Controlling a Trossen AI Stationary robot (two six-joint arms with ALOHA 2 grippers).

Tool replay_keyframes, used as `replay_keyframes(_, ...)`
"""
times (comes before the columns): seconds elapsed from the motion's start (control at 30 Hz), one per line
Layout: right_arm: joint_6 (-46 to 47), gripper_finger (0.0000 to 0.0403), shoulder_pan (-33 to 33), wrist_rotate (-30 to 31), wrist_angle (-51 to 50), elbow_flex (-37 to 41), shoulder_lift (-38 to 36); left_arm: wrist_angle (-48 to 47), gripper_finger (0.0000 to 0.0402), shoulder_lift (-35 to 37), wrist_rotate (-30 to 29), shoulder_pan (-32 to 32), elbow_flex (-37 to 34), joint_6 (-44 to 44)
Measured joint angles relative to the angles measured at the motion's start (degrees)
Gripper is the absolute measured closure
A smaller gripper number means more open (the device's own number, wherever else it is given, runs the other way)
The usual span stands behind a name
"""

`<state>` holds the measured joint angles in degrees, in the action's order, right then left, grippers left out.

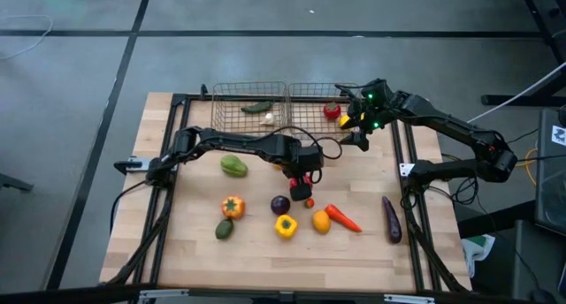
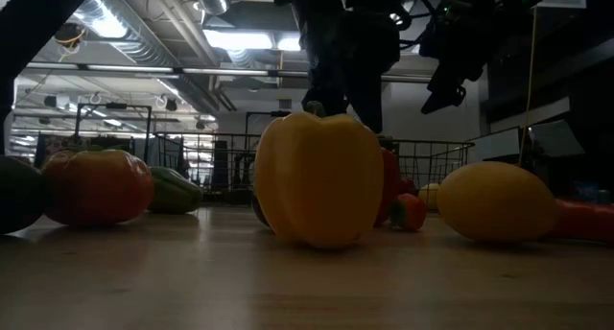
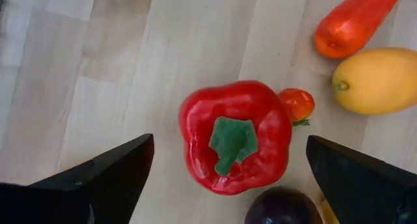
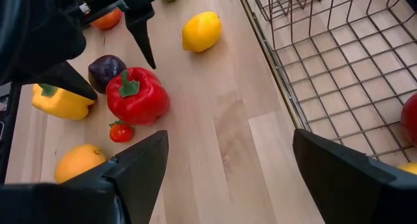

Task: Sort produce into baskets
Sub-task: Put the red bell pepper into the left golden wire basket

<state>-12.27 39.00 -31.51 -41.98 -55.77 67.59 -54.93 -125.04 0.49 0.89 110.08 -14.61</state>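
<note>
While the red pepper (image 3: 236,137) lies on the wooden surface (image 1: 190,242) with a small tomato (image 3: 297,104) touching it and a dark onion (image 3: 283,207) just beside, the left end effector (image 3: 229,172) hangs right above it, fingers wide apart on both sides and not touching. A lemon (image 3: 378,80) and a carrot (image 3: 355,21) lie near. The right end effector (image 4: 228,172), also apart and holding nothing, is at the edge of the right basket (image 4: 339,61).
</note>
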Motion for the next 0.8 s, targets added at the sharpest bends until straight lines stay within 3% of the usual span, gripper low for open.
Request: replay_keyframes(0.8, 0.0, 0.0077, -0.01, 0.02, 0.0, -0.01, 0.0, -0.1, 0.0003, -1.22, -2.93, -1.34, 0.0, 0.16)
